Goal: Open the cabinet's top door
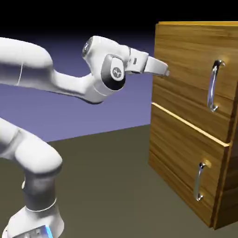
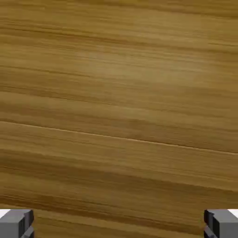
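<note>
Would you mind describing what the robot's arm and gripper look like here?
The arm is glossy white, built from rounded, bulbous segments. Its wrist carries a dark grey round cap with a small white mark, and a blue glow shows at the base. The gripper is white and blocky; in the hand view its fingertips are small grey squarish blocks. No cables show.

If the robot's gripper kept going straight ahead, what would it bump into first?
Probably the wood of the cabinet. The open gripper points at the top door near its left edge, not at the silver handle. Wood fills the hand view.
</note>
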You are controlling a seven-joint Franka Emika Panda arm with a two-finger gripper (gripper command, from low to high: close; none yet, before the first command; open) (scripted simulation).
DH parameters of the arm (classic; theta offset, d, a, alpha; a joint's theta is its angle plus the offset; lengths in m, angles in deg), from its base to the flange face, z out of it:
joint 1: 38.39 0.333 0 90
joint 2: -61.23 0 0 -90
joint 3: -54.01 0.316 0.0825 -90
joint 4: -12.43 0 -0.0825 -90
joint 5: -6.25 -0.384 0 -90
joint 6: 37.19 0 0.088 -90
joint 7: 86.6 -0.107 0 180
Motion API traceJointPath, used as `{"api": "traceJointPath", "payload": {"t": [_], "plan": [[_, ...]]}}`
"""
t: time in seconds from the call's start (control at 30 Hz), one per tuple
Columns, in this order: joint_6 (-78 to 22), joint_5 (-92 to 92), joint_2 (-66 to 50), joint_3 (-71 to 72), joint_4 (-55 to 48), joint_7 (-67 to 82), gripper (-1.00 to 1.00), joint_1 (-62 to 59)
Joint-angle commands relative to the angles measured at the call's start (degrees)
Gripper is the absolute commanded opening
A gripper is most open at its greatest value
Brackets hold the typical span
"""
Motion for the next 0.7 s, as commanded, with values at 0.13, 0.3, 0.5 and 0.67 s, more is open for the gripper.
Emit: {"api": "traceJointPath", "payload": {"t": [0.13,0.3,0.5,0.67], "plan": [[0.0,12.5,3.0,-6.2,-3.1,-7.4,0.0,5.0],[-0.1,24.9,6.0,-12.4,-6.1,-14.9,0.0,10.1],[-0.1,39.9,9.6,-19.8,-9.8,-23.8,0.0,16.2],[-0.1,52.3,12.6,-26.0,-12.9,-31.2,0.0,21.2]]}}
